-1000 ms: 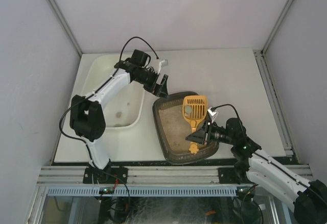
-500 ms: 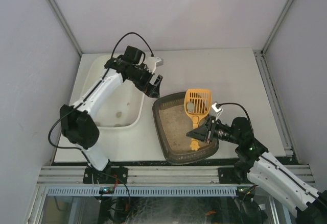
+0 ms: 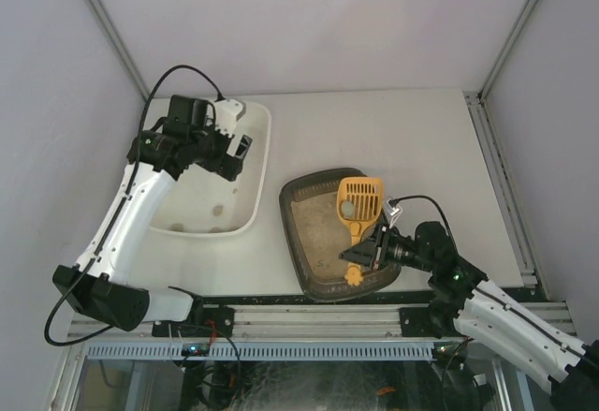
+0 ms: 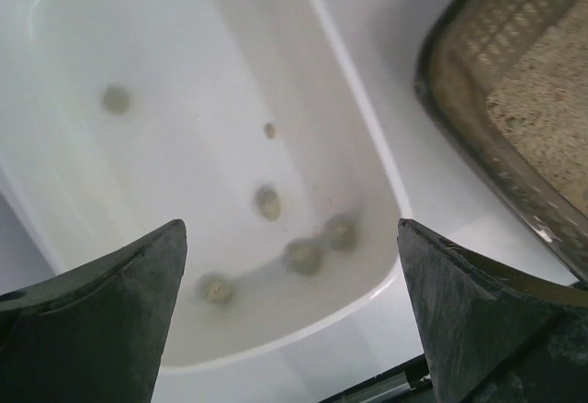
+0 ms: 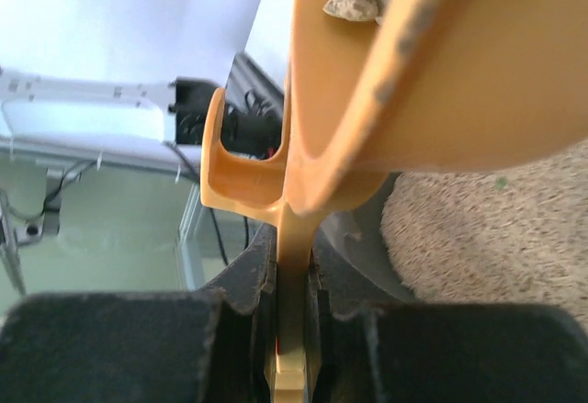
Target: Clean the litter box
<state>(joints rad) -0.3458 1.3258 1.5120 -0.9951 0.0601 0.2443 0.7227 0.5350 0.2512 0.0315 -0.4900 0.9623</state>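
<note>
While the right pincer (image 3: 370, 254) is clenched on the thin handle of a yellow-orange scoop (image 3: 358, 200), the left pincer (image 3: 234, 149) hangs released, jaws spread wide, over the white tub (image 3: 257, 182). The litter box (image 3: 286, 219), a dark tray with rounded corners, lies on the tabletop (image 3: 421, 139) just right of the tub, near the front edge and in front of the right arm. Beige litter covers its floor. The scoop's slotted head is over the far right part of the litter box, and a pale clump (image 3: 348, 207) sits in it.

From the right wrist, the right pincer (image 5: 289, 325) shows the handle pressed between both fingers, the scoop (image 5: 459, 82) rising above sandy litter (image 5: 478, 238).

From the left wrist, the left pincer (image 4: 289, 238) frames the tub's inside (image 4: 184, 54), where several small greyish clumps (image 4: 303, 256) lie scattered on the bottom. A corner of the litter box (image 4: 514, 82) shows at the upper right, apart from the tub.
</note>
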